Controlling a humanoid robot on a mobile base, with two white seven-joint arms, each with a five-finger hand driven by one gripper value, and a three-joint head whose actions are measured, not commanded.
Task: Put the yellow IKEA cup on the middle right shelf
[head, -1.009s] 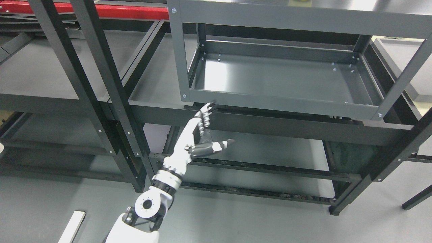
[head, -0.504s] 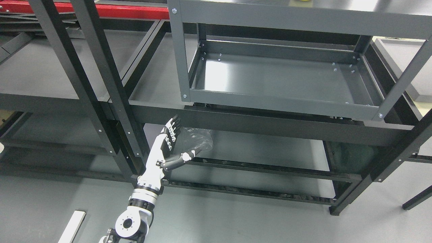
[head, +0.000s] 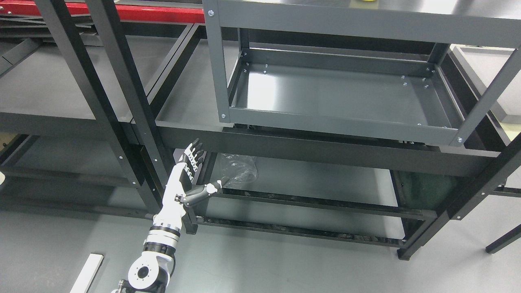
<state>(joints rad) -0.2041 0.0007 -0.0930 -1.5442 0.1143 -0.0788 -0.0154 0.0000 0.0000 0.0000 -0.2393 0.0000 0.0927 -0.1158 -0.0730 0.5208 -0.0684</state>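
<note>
In the head view, the left hand [head: 185, 183] stands in the lower left-centre of the frame, its white and black arm rising from the bottom edge left of the middle. The palm is released: the four fingers [head: 193, 154] point straight up, side by side, and the thumb [head: 205, 191] sticks out to the right. It holds nothing. The fingertips reach up to the lower edge of a long black crossbeam [head: 325, 151] that runs across the middle of the frame; whether they touch it cannot be told.

Just to the right of the thumb lies a crumpled clear plastic bag [head: 238, 170] on a low dark shelf [head: 325, 183], apart from the hand.

Above the crossbeam, in the upper centre and right of the frame, sits a grey metal rack [head: 480, 97]. Its middle tray [head: 338, 95] is a shallow, rimmed grey surface with small screws at the corners, and nothing stands on it. At the very top edge of the frame, right of centre, a small yellow sliver [head: 368, 1] shows on the rack's top level; it may be the yellow cup, but too little of it is visible to tell.

In the upper left corner runs a red beam [head: 163, 14] behind black uprights. A white strip [head: 86, 273] lies on the grey floor at the lower left.
</note>
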